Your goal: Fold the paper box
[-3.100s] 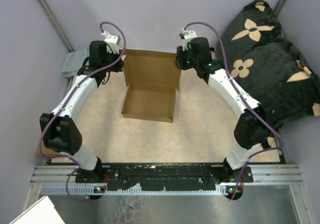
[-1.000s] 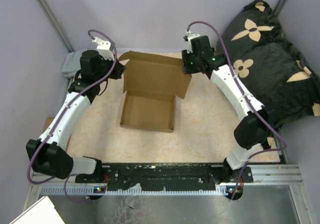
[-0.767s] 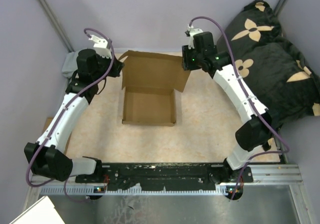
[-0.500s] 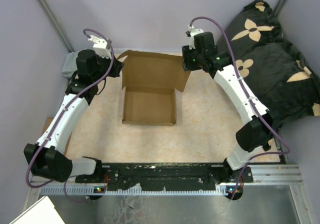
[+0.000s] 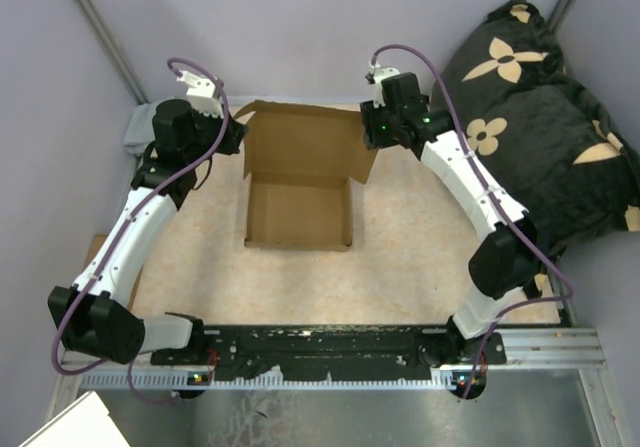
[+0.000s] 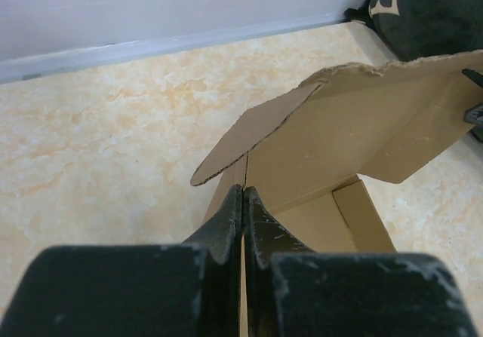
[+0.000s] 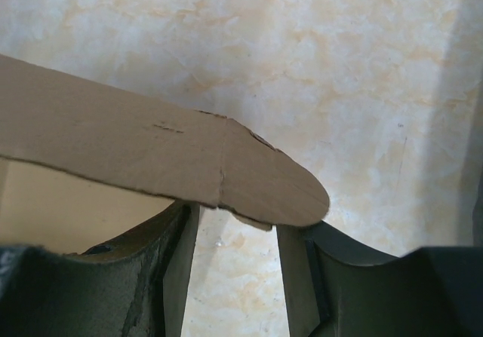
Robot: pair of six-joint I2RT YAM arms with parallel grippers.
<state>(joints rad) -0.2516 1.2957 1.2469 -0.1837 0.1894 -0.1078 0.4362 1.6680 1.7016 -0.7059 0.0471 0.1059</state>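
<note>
The paper box (image 5: 298, 213) sits in the middle of the table as a shallow open tray, its lid panel (image 5: 305, 143) standing up at the far side. My left gripper (image 5: 238, 132) is at the lid's left corner. In the left wrist view it (image 6: 243, 195) is shut on a thin cardboard edge of the box (image 6: 355, 118). My right gripper (image 5: 368, 132) is at the lid's right corner. In the right wrist view its jaws (image 7: 238, 235) stand open, and the rounded corner flap (image 7: 151, 148) lies just past the fingertips, not pinched.
A black pillow (image 5: 540, 117) with tan flowers fills the right back corner. A grey cloth (image 5: 140, 127) lies behind the left arm, and a small brown cardboard scrap (image 5: 97, 247) lies at the left edge. Pale lavender walls close in on three sides.
The right gripper has opened and let go of the lid's right corner, then shifted slightly right. The box has turned square. The left gripper kept its grip and has moved higher.
</note>
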